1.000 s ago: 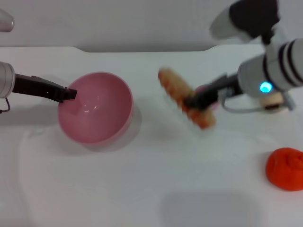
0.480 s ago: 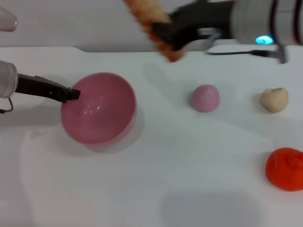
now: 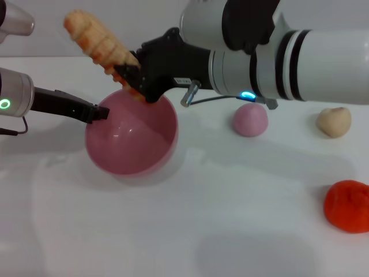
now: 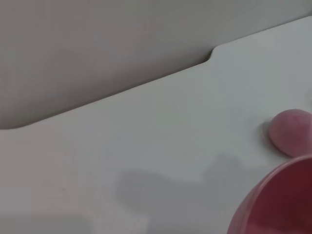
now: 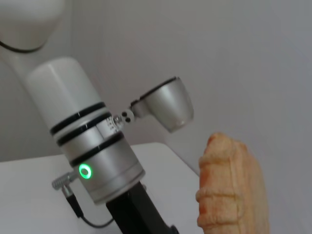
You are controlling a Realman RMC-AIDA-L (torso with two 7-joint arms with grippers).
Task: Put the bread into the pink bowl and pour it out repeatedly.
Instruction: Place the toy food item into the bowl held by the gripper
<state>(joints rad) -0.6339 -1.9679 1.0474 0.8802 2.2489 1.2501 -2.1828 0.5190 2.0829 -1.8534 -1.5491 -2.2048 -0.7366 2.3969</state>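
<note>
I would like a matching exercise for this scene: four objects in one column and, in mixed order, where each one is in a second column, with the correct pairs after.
Things:
1. bread
2. pink bowl
3. pink ball
4. red-orange lump

Places:
A. alone on the table near the robot's right edge, closest to the robot
B. in the air, clamped by the right gripper
C. on the table, its rim held by the left gripper
D. on the table between the bowl and the beige lump

Pairs: 1-B, 2-C, 3-D, 4-A
</note>
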